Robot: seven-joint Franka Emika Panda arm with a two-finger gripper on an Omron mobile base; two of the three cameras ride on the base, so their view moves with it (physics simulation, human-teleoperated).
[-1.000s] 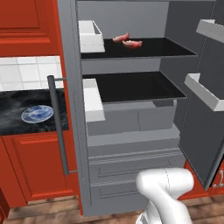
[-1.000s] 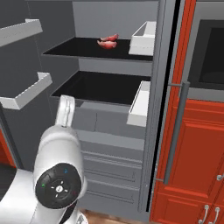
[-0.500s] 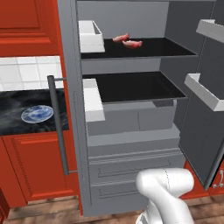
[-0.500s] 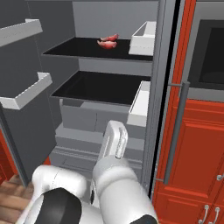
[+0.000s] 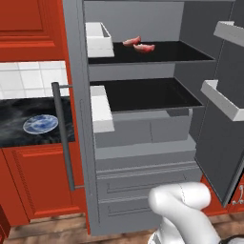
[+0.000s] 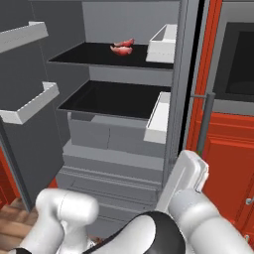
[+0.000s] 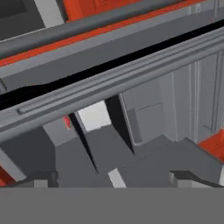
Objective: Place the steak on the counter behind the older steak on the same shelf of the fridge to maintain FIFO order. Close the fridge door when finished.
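Now both steaks (image 5: 138, 44) are seen on the upper shelf (image 5: 181, 52); the arm has swung low, fingers (image 7: 186, 178) apart, empty; door-closing remains.

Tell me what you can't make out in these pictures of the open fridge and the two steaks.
- Which of the two steaks on the shelf is the newer one: too small and alike in both base views.
- Plate pattern on the counter: too blurred in the left base view.
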